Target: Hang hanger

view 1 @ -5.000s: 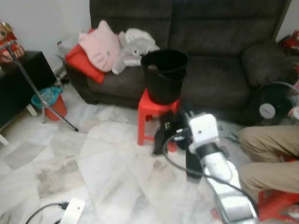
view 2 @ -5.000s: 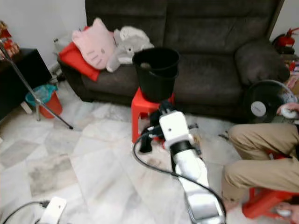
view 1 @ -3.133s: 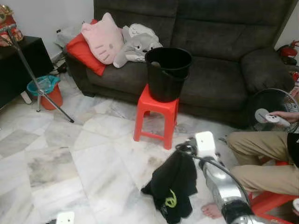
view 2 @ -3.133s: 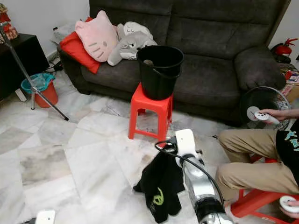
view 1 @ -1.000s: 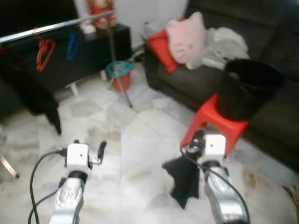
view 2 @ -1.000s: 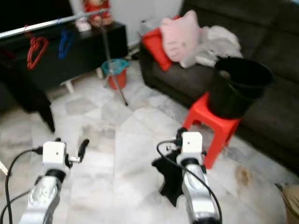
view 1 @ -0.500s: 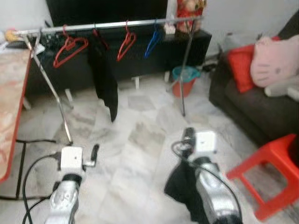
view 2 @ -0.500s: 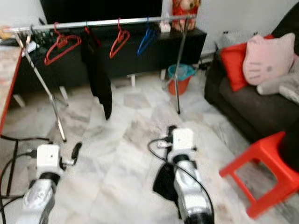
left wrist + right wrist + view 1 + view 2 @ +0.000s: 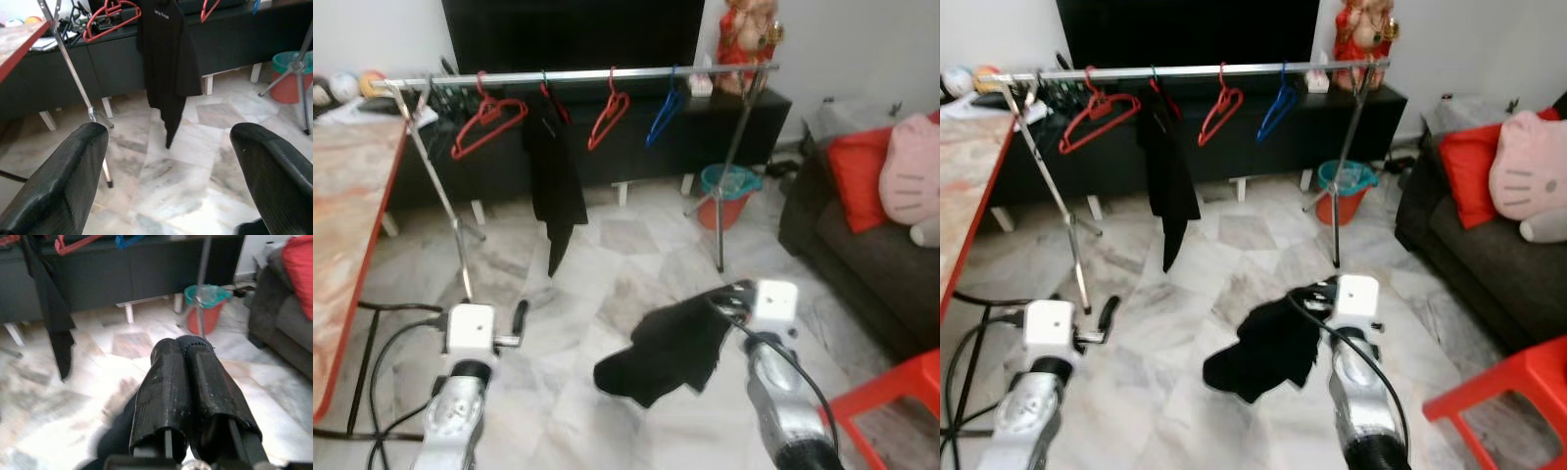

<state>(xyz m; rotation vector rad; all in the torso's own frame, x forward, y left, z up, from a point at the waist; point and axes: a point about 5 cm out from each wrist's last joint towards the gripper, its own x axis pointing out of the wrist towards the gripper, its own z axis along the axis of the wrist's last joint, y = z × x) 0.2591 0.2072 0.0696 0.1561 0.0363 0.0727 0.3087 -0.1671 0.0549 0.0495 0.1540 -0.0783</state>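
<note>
Nearest, the left end effector [image 9: 519, 317] is raised over the marble floor [image 9: 568, 392], its fingers [image 9: 73, 176] spread wide and empty. To its right, the right end effector [image 9: 729, 294] has its fingers [image 9: 168, 387] pressed together on a black garment [image 9: 661, 352] that swings out to the left above the floor; whether a hanger is inside it cannot be told. Farther off, a metal rail [image 9: 578, 75] carries a black shirt [image 9: 556, 166], three red hangers [image 9: 487, 122] and a blue hanger [image 9: 664, 110]. A red bucket [image 9: 729, 191] stands by the rail's right leg, with a dark sofa [image 9: 862, 255] at the right.
</note>
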